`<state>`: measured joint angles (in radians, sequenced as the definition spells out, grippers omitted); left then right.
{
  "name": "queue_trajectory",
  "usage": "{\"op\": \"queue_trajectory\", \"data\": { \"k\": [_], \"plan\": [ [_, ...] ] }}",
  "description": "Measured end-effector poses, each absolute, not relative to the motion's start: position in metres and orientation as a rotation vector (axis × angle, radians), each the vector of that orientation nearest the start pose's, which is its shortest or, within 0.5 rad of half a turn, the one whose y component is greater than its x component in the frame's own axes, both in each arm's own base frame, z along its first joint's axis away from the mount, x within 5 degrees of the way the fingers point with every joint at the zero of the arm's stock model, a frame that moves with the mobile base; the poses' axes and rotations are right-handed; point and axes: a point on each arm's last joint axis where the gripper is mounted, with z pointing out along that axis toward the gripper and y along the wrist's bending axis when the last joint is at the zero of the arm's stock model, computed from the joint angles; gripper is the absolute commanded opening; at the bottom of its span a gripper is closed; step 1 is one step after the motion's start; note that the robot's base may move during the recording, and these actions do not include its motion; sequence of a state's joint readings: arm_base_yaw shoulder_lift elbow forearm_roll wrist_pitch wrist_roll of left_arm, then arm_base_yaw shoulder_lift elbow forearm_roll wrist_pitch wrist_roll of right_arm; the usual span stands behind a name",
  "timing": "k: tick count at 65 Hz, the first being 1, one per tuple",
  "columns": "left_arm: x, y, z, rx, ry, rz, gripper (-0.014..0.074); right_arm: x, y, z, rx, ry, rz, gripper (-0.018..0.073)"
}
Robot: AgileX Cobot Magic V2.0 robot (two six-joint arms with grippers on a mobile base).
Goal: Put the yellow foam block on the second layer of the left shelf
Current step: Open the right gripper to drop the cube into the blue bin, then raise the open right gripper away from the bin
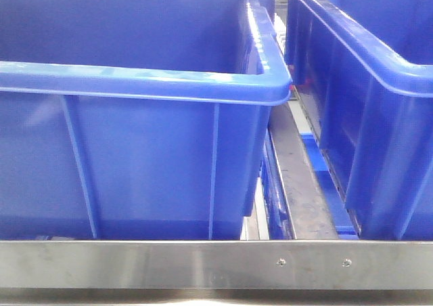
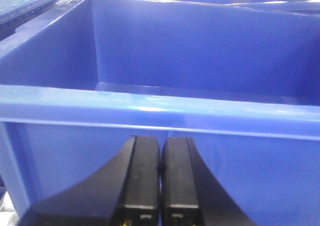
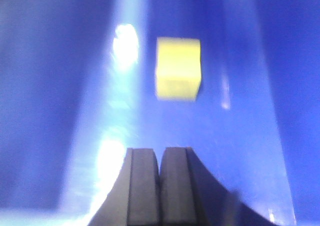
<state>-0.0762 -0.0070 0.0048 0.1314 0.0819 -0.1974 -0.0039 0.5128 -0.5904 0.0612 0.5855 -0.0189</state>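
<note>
Bins first: left gripper (image 2: 160, 186) sits closed and empty outside the left bin (image 2: 150, 108). Right gripper (image 3: 160, 186) is also closed, empty, above the block (image 3: 178, 68) on a blue bin floor. Foam looks light and squashy, so open up and pinch opposite flat sides gently.

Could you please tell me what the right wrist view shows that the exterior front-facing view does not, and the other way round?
Only the right wrist view shows the yellow foam block, lying on the blue bin floor ahead of the right gripper, whose fingers are pressed together with nothing between them. Only the exterior front-facing view shows two blue bins from outside, the left bin and the right bin, the gap between them, and the steel rail in front. Both show blue plastic bin walls; neither shows a shelf layer clearly.
</note>
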Motion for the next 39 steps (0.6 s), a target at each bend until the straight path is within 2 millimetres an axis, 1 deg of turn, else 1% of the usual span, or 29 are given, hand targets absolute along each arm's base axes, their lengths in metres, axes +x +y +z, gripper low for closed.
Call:
{"op": "queue_trajectory", "data": {
  "k": [5, 14, 29, 35, 39],
  "plan": [
    [0.056, -0.003, 0.205, -0.001, 1.564, -0.104, 0.0136, 0.085, 0.003, 0.323, 0.011, 1.95, 0.052, 0.0055],
    [0.056, -0.003, 0.205, -0.001, 1.564, -0.104, 0.0136, 0.071, 0.003, 0.327, 0.009, 1.886, 0.052, 0.0055],
    [0.056, -0.003, 0.205, -0.001, 1.564, -0.104, 0.0136, 0.07, 0.002, 0.33, 0.008, 1.833, 0.044, 0.0055],
    [0.056, -0.003, 0.205, -0.001, 1.564, -0.104, 0.0136, 0.073, 0.002, 0.328, 0.009, 1.782, 0.036, 0.0055],
    [0.056, -0.003, 0.205, -0.001, 1.564, -0.104, 0.0136, 0.072, 0.001, 0.321, 0.012, 1.738, 0.02, 0.0055]
  ]
}}
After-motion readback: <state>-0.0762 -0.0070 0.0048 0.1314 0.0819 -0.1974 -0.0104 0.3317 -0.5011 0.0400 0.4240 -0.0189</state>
